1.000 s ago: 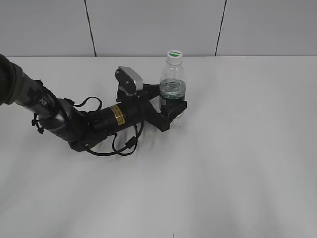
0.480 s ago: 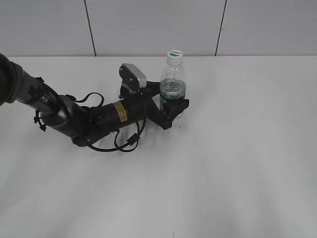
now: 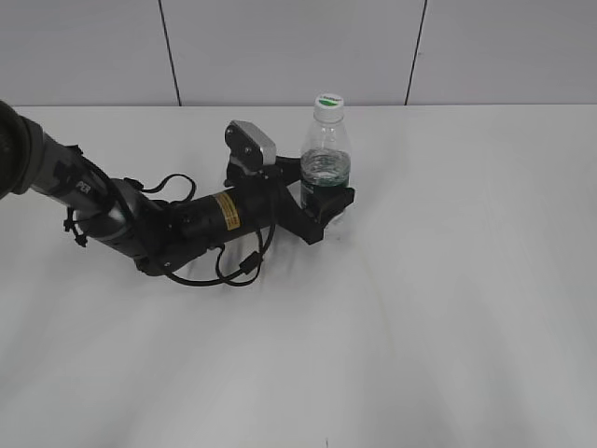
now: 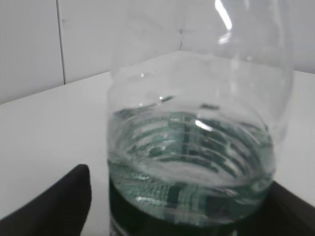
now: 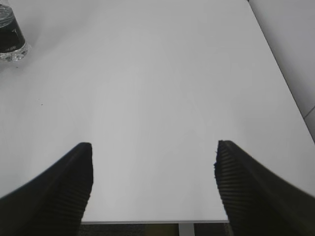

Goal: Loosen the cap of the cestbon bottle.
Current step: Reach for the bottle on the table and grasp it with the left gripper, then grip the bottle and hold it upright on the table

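The cestbon bottle stands upright on the white table, partly filled, with a dark green label band. Its white cap with a green mark sits on the neck. My left gripper reaches in from the left with its two black fingers on either side of the label band. In the left wrist view the bottle fills the frame between the fingers. A thin gap shows at the left finger, and the right finger is against the bottle. My right gripper is open and empty. The bottle's base shows in the right wrist view.
The white table runs to a panelled white wall behind the bottle. In the right wrist view the table's edge lies just beneath my right fingers. The left arm and its cables lie across the table's left side.
My left arm has swung slightly, its wrist moving a little up and to the right around the bottle. The bottle stays upright in nearly the same spot.
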Available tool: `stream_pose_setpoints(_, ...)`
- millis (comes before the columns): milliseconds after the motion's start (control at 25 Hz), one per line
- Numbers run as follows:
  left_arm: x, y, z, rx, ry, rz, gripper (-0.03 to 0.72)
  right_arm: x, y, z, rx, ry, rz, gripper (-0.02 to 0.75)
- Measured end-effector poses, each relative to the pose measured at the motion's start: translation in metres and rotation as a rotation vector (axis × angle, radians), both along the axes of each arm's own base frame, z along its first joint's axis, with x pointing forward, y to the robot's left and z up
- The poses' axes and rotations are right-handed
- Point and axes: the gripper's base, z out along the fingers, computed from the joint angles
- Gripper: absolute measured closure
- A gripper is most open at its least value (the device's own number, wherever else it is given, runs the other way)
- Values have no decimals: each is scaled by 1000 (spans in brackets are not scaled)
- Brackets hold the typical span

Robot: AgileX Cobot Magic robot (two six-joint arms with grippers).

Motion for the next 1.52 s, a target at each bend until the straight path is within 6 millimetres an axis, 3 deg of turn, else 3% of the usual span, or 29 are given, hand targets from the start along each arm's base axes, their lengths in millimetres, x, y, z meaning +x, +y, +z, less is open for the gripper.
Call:
stream_pose_setpoints(240,-1,-1,0,0,-1,-5,273,0,0,0,0,0,0,151)
stream_pose_setpoints(680,-1,-1,1,-5,-7,-13,273,0,0,0,0,0,0,151)
stream_pose_setpoints(1000,-3,13,1,18,-56,-146,273,0,0,0,0,0,0,151)
stream_pose_setpoints(1320,-14,28,31,55,-71,-241,273,0,0,0,0,1,0,151)
stream_pose_setpoints(1520,-32,35,32,71,-22,-269,273,0,0,0,0,1,0,151)
